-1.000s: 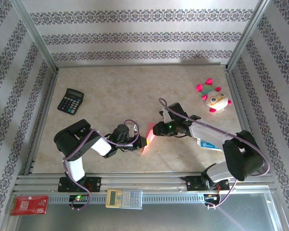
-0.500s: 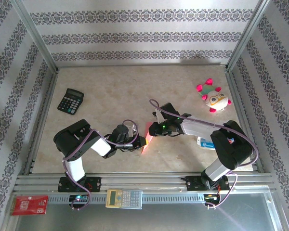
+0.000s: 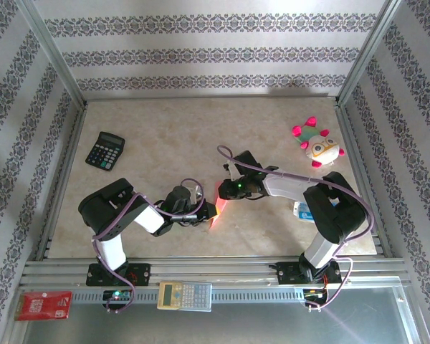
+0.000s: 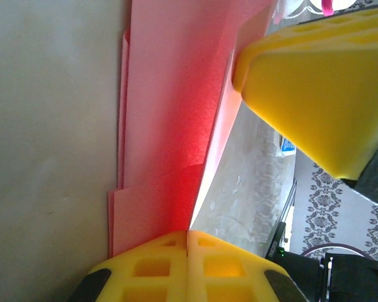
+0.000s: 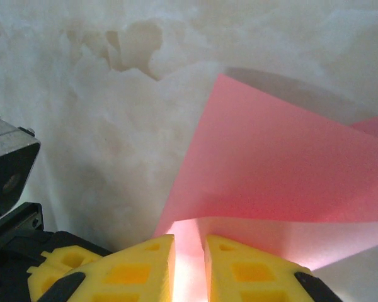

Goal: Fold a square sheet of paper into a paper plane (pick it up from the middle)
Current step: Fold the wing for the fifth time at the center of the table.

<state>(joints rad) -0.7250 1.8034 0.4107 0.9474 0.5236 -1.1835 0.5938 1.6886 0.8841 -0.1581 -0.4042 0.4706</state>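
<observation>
The square sheet of paper (image 3: 216, 203) is salmon pink, partly folded and lifted off the table's middle. My left gripper (image 3: 209, 210) comes in from the left. In the left wrist view the left gripper (image 4: 188, 234) is shut on the paper's (image 4: 170, 126) folded edge, yellow pads pressed together. My right gripper (image 3: 223, 192) meets the sheet from the right. In the right wrist view the right gripper (image 5: 189, 242) has its jaws close together with a flap of the paper (image 5: 283, 170) between them. One right finger (image 4: 321, 82) looms in the left wrist view.
A black calculator (image 3: 104, 150) lies at the left, a pink-and-white plush toy (image 3: 316, 147) at the back right, a blue-white card (image 3: 306, 212) under the right arm. On the front rail sit a grey calculator (image 3: 184, 294) and a red card (image 3: 44, 304).
My right arm has swung left to the sheet, and its jaws have narrowed onto the paper's flap. The left gripper has kept still, gripping the paper.
</observation>
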